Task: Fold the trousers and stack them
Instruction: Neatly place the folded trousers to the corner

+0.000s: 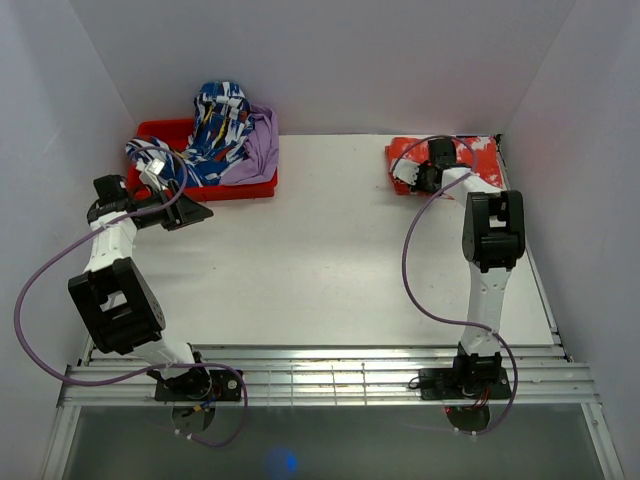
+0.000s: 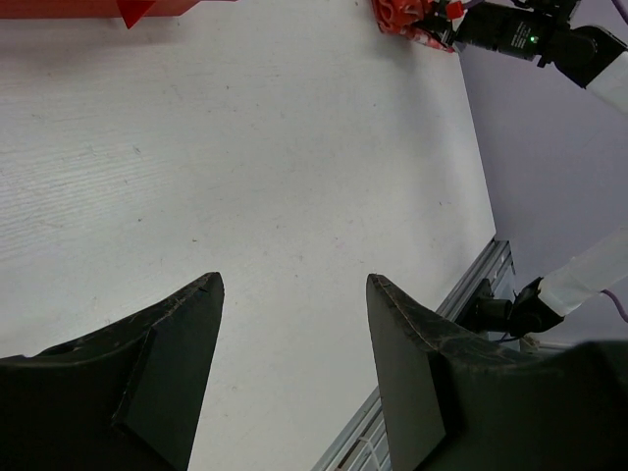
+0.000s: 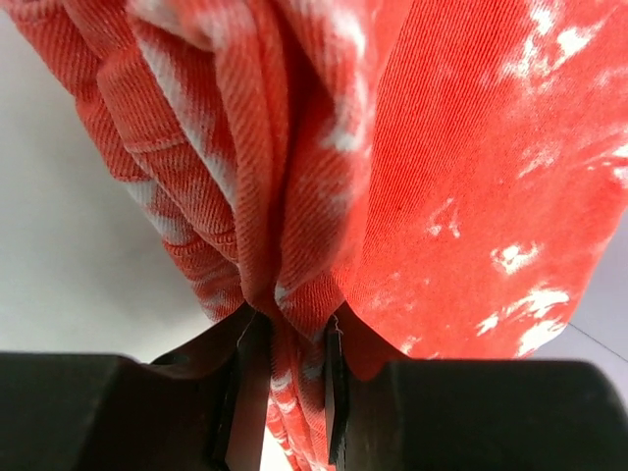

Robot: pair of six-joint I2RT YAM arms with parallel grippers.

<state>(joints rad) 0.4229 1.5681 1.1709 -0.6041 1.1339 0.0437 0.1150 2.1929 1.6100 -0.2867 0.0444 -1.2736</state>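
Stacking seems the step in hand. Trousers (image 1: 480, 158) lie bunched in a compact bundle at two o'clock on the table (image 1: 300, 260), in its far right corner. Right gripper (image 3: 285, 334) pinches a thick fold of them between nearly closed jaws, the cloth rising toward twelve o'clock in its wrist view. Next likely comes settling the bundle flat and releasing without dragging layers. Left gripper (image 2: 294, 294), jaws wide and empty, hangs at ten o'clock.

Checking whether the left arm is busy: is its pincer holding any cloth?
No, the left pincer stands open above the white table, with nothing between its fingers.
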